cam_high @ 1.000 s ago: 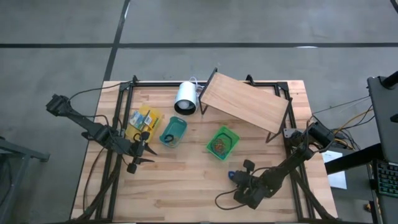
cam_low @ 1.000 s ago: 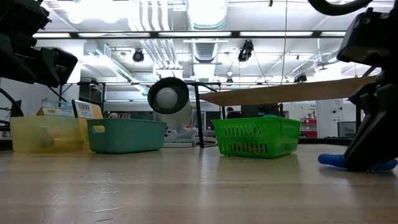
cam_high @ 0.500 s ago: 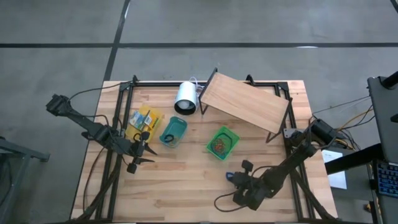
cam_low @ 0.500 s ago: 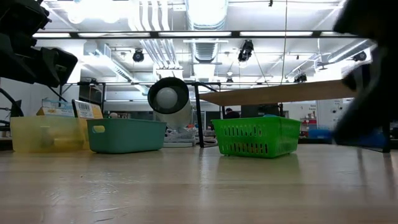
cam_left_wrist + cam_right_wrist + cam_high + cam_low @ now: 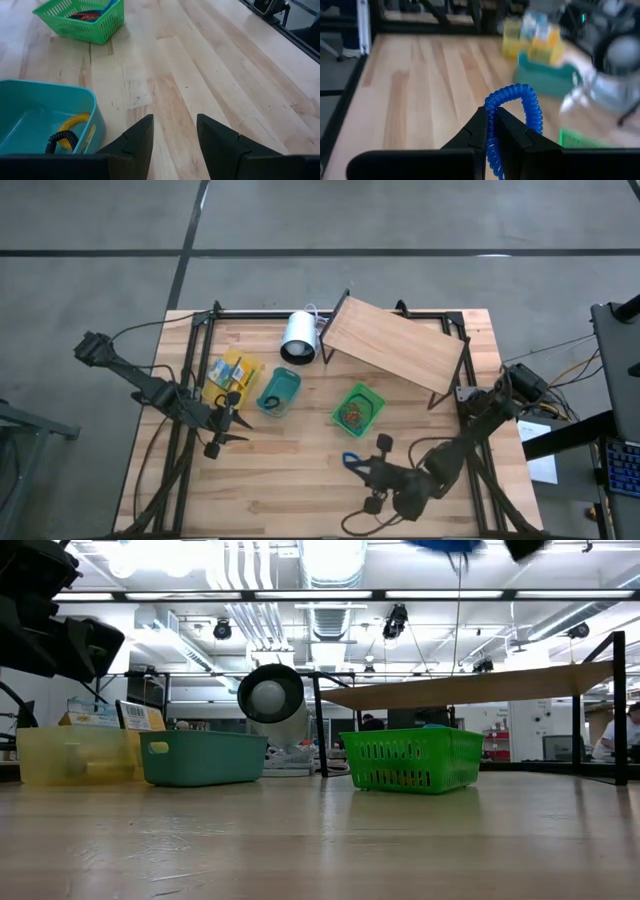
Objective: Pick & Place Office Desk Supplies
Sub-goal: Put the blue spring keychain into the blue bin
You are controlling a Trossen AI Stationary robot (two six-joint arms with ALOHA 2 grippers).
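Note:
My right gripper [image 5: 362, 469] hovers above the near middle of the table, below the green basket [image 5: 358, 408], shut on a blue coiled band loop [image 5: 350, 459]. In the low view the blue loop [image 5: 445, 545] sits at the picture's top, high above the table. My left gripper [image 5: 240, 428] waits open beside the teal bin [image 5: 279, 391], nothing between its fingers [image 5: 145, 136]. A yellow and a black coil [image 5: 69, 134] lie in the teal bin [image 5: 45, 115]. Coloured bands lie in the green basket [image 5: 80, 20]. My right gripper pinches the blue loop's near part [image 5: 489, 104] between its two fingers. The rest of the loop [image 5: 529, 102] stands out past the fingertips as an open ring. The fingers point toward the table's left side, slanting slightly down. The loop is lifted clear of the table.
A yellow bin [image 5: 232, 373] with small yellow boxes stands left of the teal bin. A white cylinder [image 5: 298, 337] lies at the far edge next to a slanted wooden board [image 5: 395, 345] on a dark frame. Bare wood stretches along the table's near side.
My right gripper has risen from the tabletop with the blue loop, shifted toward the table's left and rolled its wrist. The loop, on the table a second ago, now hangs clear, high above it.

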